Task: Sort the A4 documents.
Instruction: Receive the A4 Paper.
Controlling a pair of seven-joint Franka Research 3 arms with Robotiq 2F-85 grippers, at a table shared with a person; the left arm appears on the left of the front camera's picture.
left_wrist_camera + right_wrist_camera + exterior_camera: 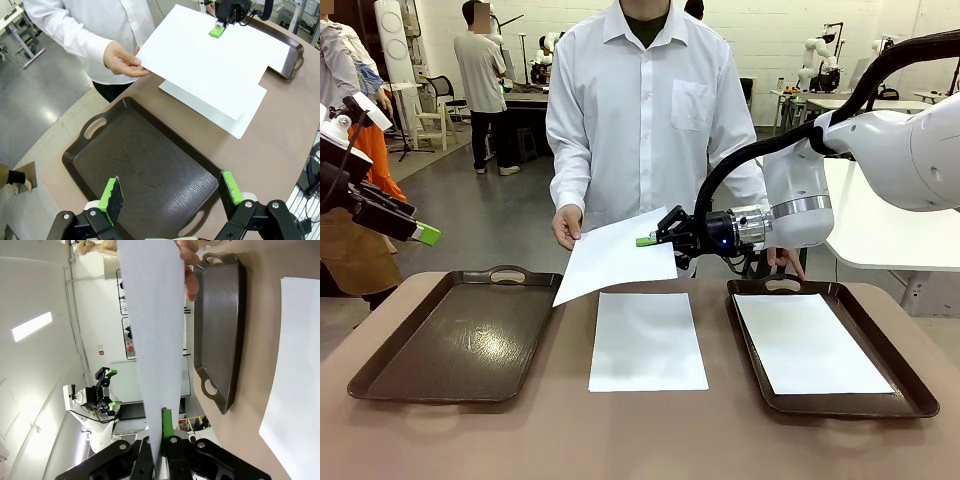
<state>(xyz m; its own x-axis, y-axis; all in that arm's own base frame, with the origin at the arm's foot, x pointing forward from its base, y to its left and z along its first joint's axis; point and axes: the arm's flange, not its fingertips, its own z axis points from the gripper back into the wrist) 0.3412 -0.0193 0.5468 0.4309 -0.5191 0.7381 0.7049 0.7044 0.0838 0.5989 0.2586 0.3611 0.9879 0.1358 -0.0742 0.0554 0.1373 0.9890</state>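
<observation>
Now, nearest on the bench (640, 440), one of the A4 documents, the middle sheet (648, 342), lies flat between the left tray (380, 375) and the right tray (850, 405). The right tray already carries a tray sheet (810, 345). The left hand (170, 192) hangs above the left tray with its green pads spread wide, gripping nothing.

Farther back, the lifted sheet (615, 258) is in the air above the bench, tilted. One edge is pinched between the pressed-together fingers of the right hand (652, 240). The opposite edge rests in the person's hand (567, 226).

The step looks like a handover of that sheet, though which way it passes cannot be told. If the robot is receiving, the pinch should stay firm and near the edge. It should not pull until the person lets go; two holds on thin paper risk a tear or crease. Once free, the sheet will droop from a single edge grip, so it should travel slowly and stay fairly level. It should also pass high enough that its hanging edge does not drag the middle sheet askew. At whichever tray it belongs to, the low edge should go down first, square inside the rim. Only when the paper lies flat should the fingers part.
</observation>
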